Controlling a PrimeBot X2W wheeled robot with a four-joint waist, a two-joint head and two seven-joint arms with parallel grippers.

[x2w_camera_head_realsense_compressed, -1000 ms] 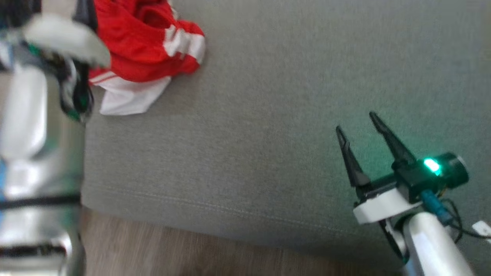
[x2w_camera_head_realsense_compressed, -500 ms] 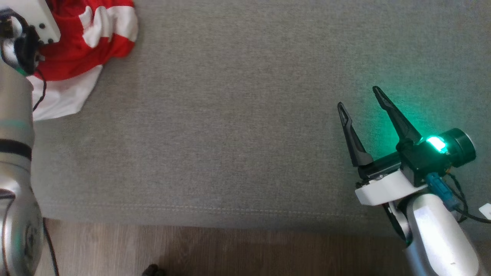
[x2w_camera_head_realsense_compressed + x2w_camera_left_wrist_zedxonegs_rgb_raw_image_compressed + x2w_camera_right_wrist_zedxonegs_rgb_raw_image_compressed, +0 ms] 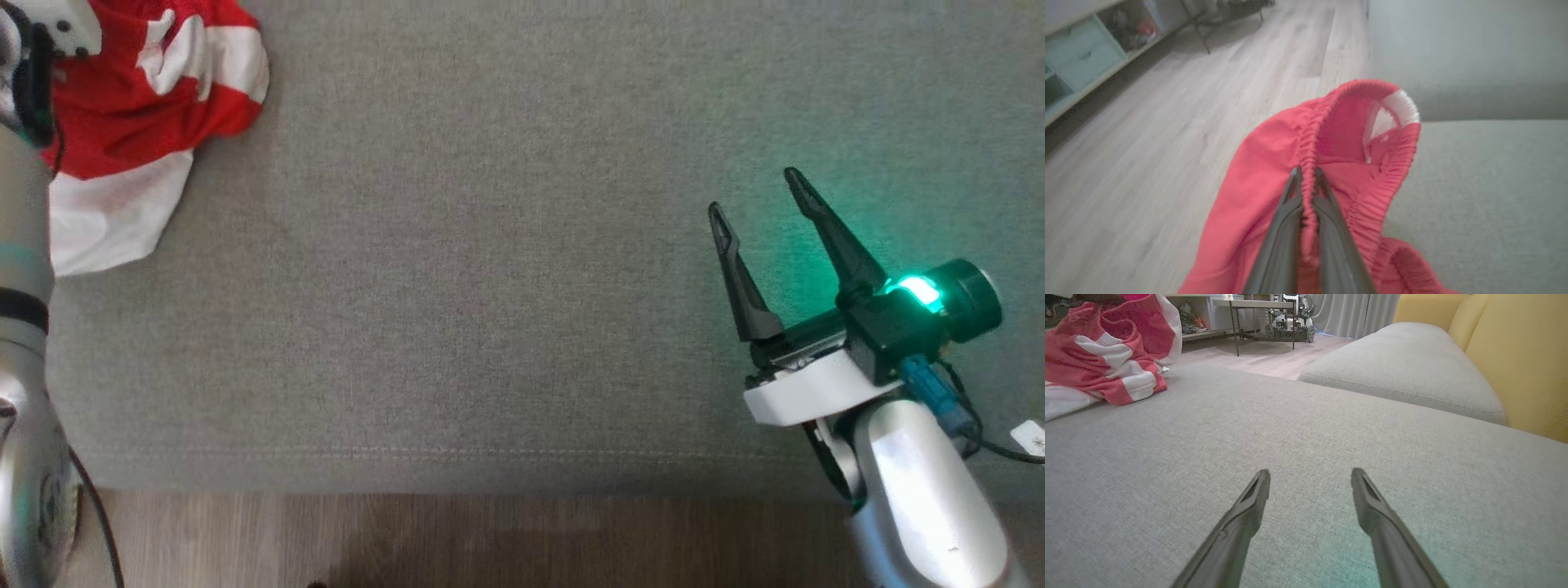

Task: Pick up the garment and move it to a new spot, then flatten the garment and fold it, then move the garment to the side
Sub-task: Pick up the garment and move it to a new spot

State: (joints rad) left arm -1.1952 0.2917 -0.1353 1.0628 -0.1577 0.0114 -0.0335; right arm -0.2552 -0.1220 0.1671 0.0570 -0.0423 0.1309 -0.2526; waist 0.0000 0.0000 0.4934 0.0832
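Shorts [image 3: 139, 114], red with white panels, sit bunched at the far left corner of the grey sofa cushion [image 3: 506, 310] in the head view, right beside your left forearm [image 3: 20, 269]. Over on the right, your right gripper [image 3: 753, 191] hovers low over bare cushion, well apart from the cloth, its fingers spread wide and empty.

Left wrist view now: your left gripper [image 3: 1306, 173] has its fingers pressed together on the elastic waistband [image 3: 1310, 134], pinching a ridge of the gathered edge, with wooden floor [image 3: 1147, 143] beyond the cushion. Good spot, I'd say: the elastic is the thickest, firmest part, so it should slip less than the thin, smooth legs. The cloth isn't clear of the cushion yet.

Right wrist view: the two fingers stand apart over the cushion, the shorts are heaped at far left, and a yellow backrest [image 3: 1527, 355] rises on the right.

Expect light, limp, slick fabric that will dangle and swing from one pinch, legs trailing. For flattening, you'd likely want your other gripper on the waistband's opposite side.
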